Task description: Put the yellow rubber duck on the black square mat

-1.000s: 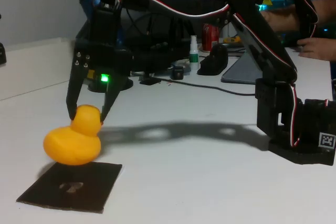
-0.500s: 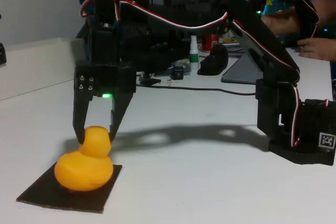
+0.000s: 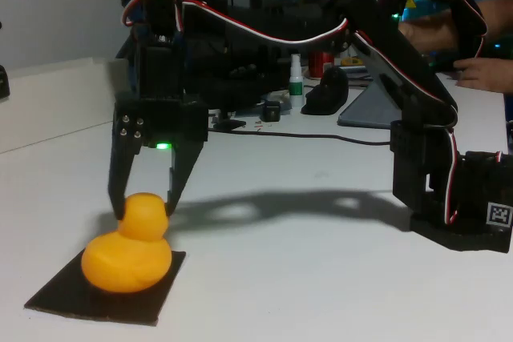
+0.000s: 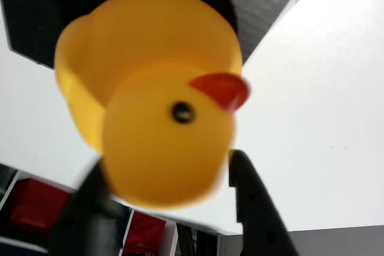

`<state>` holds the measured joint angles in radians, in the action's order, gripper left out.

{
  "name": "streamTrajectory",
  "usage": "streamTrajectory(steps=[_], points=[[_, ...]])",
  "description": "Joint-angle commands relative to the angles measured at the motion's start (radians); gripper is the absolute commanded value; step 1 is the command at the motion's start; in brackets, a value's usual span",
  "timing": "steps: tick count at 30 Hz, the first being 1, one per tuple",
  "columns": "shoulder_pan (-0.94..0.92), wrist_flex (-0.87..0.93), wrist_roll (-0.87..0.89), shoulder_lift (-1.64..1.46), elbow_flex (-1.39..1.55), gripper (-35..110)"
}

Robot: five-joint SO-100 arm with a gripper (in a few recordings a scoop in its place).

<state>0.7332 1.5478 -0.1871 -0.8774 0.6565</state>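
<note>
Sitting on the black mat (image 3: 72, 298), the yellow duck (image 3: 128, 255) is pinched at its head by the gripper (image 3: 144, 204) from twelve o'clock; fingers should be spread gently, then lifted straight.

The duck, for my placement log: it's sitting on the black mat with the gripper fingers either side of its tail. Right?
Not quite. The yellow rubber duck does sit on the black square mat, but the gripper flanks its head, not its tail, as the fixed view shows.
</note>
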Motion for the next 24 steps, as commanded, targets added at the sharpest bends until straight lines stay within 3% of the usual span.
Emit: streamTrajectory(steps=[1, 14, 24], points=[[0.021, 0.018, -0.020, -0.026, -0.032, 32], [0.021, 0.034, -0.021, -0.166, -0.025, 35], [0.018, 0.336, -0.017, -0.356, -0.026, 34]])
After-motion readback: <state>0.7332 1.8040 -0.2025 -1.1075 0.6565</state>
